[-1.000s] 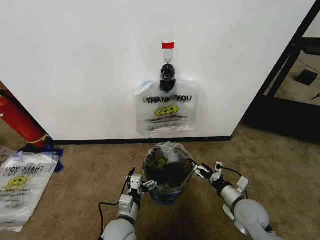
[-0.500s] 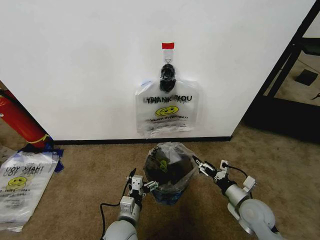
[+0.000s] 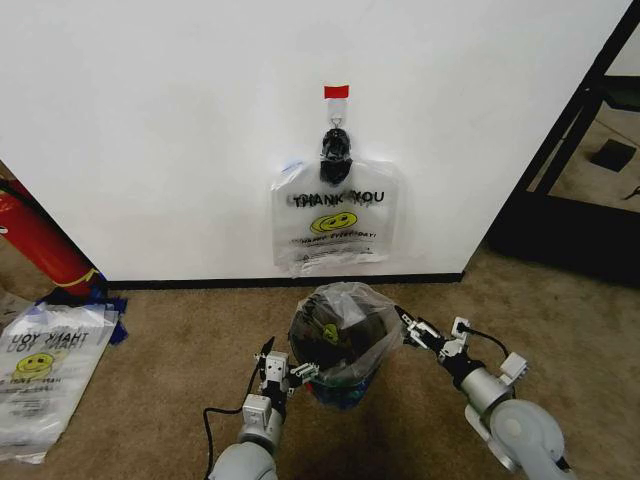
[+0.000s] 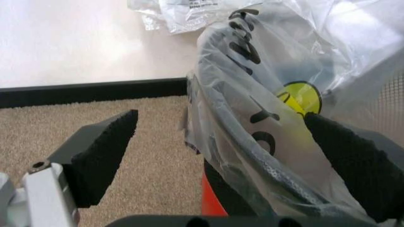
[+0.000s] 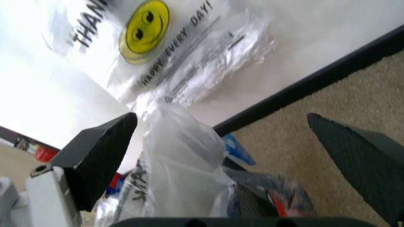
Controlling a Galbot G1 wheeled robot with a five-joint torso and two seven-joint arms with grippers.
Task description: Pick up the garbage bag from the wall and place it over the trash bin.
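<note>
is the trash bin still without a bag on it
No, a garbage bag is already draped over the trash bin, while another bag hangs from the clip on the wall.

Garbage bag [image 3: 340, 325]: thin, see-through, black lettering and yellow smiley, draped over the trash bin [image 3: 335, 372], rumpled, puffed above the rim. Bin: dark with blue and red outside, round, upright on carpet just before the wall [image 3: 180, 130]. Wall: white, black baseboard, red tape strip [image 3: 336, 91] above a black clip [image 3: 335, 147].
</note>
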